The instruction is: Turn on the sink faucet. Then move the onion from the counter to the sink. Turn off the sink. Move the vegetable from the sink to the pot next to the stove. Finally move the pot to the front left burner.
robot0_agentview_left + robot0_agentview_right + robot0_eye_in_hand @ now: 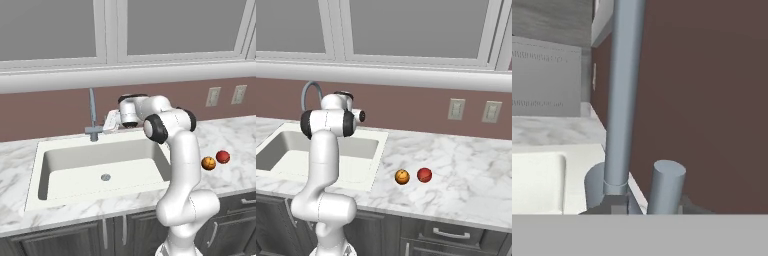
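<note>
The grey-blue sink faucet rises behind the cream sink. My gripper hangs just right of the faucet's base, close to the back wall. The hand view looks from very near at the faucet spout and its short round lever. I cannot make out how the fingers stand. No water runs from the spout. The red onion lies on the marble counter right of the sink. The pot and the stove are out of view.
An orange ball with dark stripes sits just left of the onion. Two wall outlets are on the brown backsplash. A window sill runs above the faucet. Dark cabinets stand below the counter.
</note>
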Controlling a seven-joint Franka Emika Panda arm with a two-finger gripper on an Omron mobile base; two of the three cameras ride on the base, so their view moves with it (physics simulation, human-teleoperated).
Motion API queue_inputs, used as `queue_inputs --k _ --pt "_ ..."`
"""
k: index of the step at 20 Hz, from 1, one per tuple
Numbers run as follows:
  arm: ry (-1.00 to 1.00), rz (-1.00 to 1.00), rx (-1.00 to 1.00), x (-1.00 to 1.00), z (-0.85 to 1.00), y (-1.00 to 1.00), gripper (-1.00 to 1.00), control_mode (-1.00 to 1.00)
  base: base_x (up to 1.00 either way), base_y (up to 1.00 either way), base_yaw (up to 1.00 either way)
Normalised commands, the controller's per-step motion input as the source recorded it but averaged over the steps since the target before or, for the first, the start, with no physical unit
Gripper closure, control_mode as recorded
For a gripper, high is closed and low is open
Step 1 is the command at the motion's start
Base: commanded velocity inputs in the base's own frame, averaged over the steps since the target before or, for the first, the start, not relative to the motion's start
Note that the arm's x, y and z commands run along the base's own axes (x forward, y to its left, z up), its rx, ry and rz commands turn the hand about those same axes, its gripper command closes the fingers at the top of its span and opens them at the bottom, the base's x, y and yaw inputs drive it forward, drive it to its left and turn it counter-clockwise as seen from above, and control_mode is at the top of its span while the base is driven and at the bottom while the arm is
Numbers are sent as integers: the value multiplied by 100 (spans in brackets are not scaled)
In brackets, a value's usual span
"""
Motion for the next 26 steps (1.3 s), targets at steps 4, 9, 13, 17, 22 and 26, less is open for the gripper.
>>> queue_inputs --k 4,9,13,17,22,26 --pt "4 0 0 31 -2 0 100 -100 0 0 0" --pt "3 -3 0 12 0 3 100 -100 0 0 0" --pt "1 -12 0 0 0 0 100 -100 0 0 0" --pt "4 -24 2 0 1 0 100 -100 0 0 0" --pt "4 -27 2 0 0 0 100 -100 0 0 0" --pt "7 -17 0 0 0 -1 100 -100 0 0 0"
